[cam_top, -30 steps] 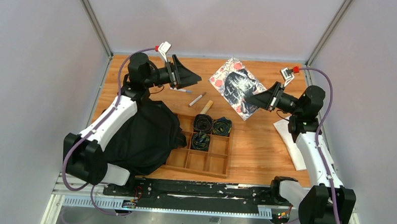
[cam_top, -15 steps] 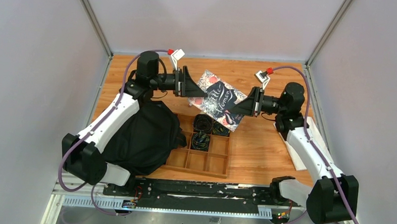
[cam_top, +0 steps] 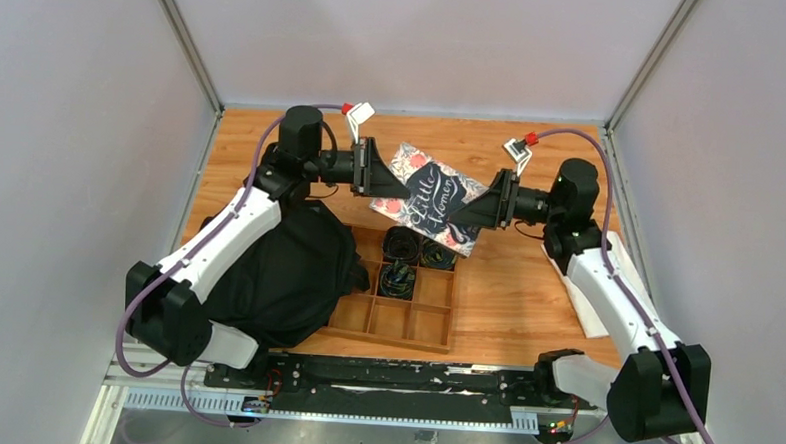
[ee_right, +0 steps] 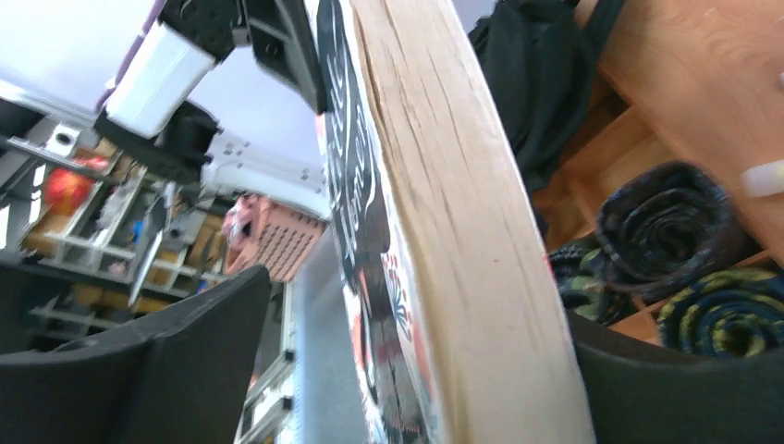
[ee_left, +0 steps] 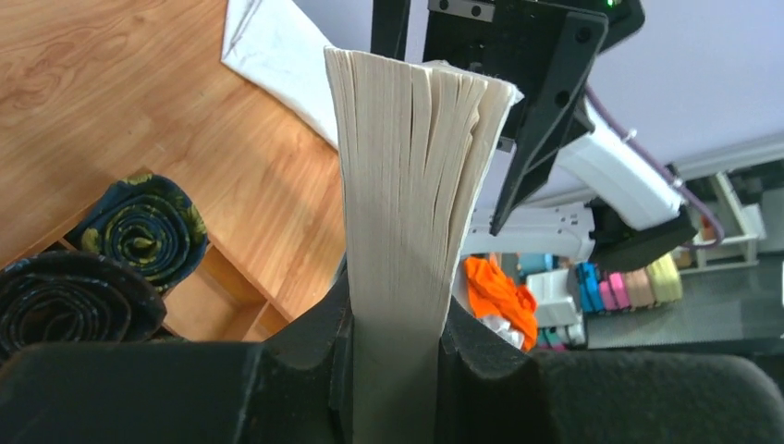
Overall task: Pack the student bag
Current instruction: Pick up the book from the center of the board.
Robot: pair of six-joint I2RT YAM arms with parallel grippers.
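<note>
Your bag (cam_top: pixel 287 272) lies slumped at the left of the table (cam_top: pixel 526 288), under the left arm, its right side touching the wooden tray (cam_top: pixel 405 323). Left claw (cam_top: pixel 386 172) is clamped on the book (cam_top: pixel 432 196) at its left edge; wrist view shows the page block pinched between both fingers. Book is off the table, tilted, cover up, above the tray's far end. Dark fabric rolls (cam_top: pixel 404 245) sit in the tray's far compartments. Right claw (cam_top: pixel 475 211) stands wide around the book's right edge: one finger is clearly apart from the cover, the other close behind, contact unclear. White cloth (ee_left: pixel 277 55) lies far right.
</note>
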